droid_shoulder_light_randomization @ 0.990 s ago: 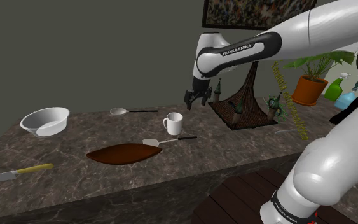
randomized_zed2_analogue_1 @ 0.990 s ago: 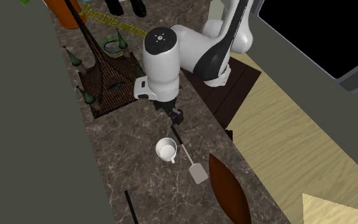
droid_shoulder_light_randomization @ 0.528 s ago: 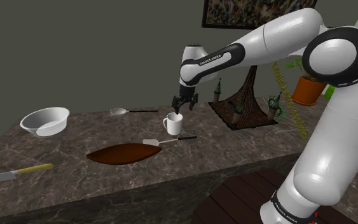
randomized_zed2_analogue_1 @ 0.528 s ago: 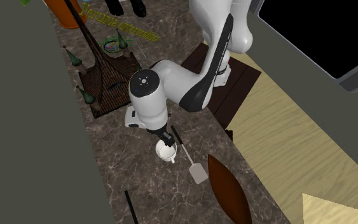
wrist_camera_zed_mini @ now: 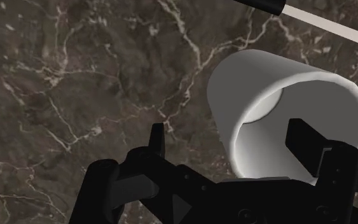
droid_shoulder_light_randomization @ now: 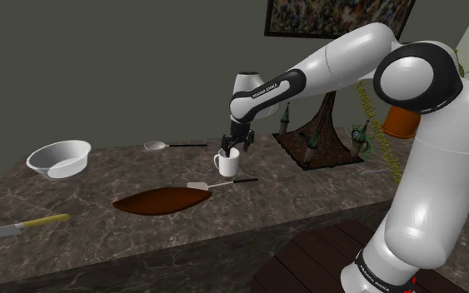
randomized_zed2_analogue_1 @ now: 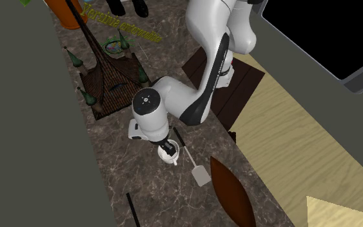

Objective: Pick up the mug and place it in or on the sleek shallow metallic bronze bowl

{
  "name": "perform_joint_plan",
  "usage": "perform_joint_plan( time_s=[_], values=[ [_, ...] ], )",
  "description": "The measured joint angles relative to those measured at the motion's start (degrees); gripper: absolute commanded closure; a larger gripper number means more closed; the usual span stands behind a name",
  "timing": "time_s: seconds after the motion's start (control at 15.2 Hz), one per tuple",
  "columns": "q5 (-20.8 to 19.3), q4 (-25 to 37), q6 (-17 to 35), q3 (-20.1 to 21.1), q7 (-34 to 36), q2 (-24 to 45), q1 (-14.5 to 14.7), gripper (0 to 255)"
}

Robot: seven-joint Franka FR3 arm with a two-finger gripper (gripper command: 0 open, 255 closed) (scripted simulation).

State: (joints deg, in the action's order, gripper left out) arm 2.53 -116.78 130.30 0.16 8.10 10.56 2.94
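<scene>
The gripper (wrist_camera_zed_mini: 229,135), fingers apart, hangs just above the upright white mug (wrist_camera_zed_mini: 279,89), straddling one side of its rim.

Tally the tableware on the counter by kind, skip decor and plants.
Bowls: 2 (white bowl, brown shallow bowl)
White mug: 1
Spoon: 1
Spatula: 1
Knife: 1
Total: 6

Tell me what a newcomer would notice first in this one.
The big white arm reaches over the dark veined counter, its black gripper open astride the rim of a white mug mid-counter. Next comes the flat brown bowl near the counter's front edge, just toward the shoulder view's left of the mug.
</scene>
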Motion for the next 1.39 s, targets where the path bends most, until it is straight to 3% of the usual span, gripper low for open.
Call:
perform_joint_plan(
  time_s=[0.46, 0.53, 1.39],
  values=[
    [0.02, -0.48, 1.15, 0.06, 0.09, 0.64, 0.08, 0],
    [0.02, -0.48, 1.15, 0.06, 0.09, 0.64, 0.08, 255],
    [-0.04, 0.24, -0.39, 0.05, 0.18, -0.19, 0.09, 255]
  ],
)
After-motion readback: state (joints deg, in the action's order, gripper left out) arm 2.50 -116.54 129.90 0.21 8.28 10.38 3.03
